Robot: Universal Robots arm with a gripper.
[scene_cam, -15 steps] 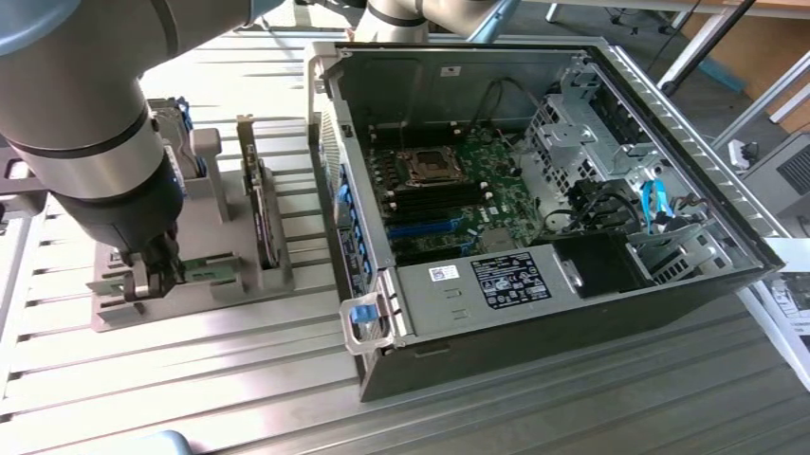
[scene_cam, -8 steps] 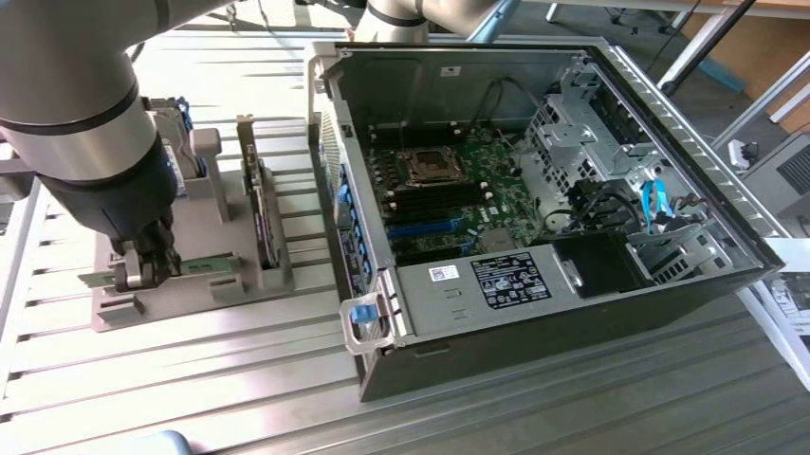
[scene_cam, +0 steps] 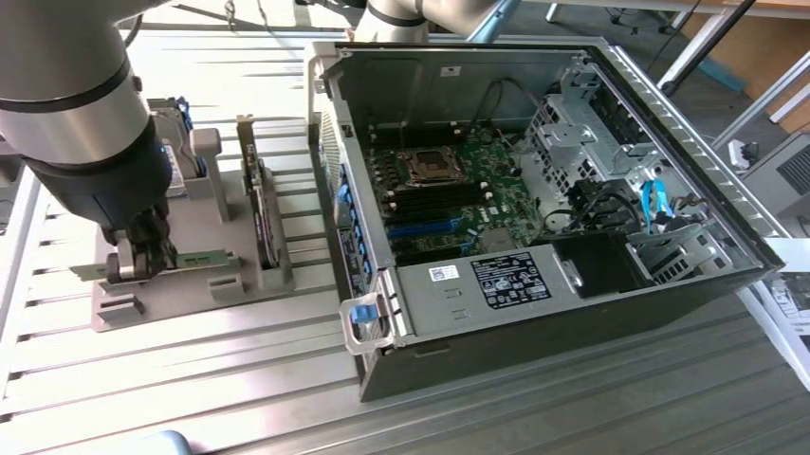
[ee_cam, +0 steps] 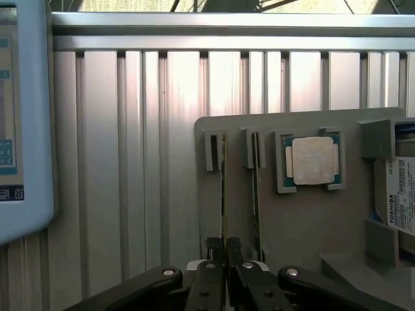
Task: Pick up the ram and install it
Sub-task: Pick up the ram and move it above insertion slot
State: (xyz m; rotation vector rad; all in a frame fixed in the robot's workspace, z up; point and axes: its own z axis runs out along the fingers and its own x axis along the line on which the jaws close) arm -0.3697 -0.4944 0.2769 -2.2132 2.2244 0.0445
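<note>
One stick stands edgewise in the grey holder (ee_cam: 292, 227); your claw (ee_cam: 225, 249) pinches the ram (ee_cam: 224, 188), lifted out of the slot nearest the holder's edge. Move it askew and it may foul the second stick (ee_cam: 255, 188).

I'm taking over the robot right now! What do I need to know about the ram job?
Gripper: above the grey holder, shut on the ram, which is raised out of its slot.
Things: a second stick, just alike, stands in the next slot, and the processor chip sits beside them. The open computer case lies to the exterior view's right of the holder, with its motherboard exposed.
Done: the ram is gripped.
Left: it is not yet in the motherboard.
</note>
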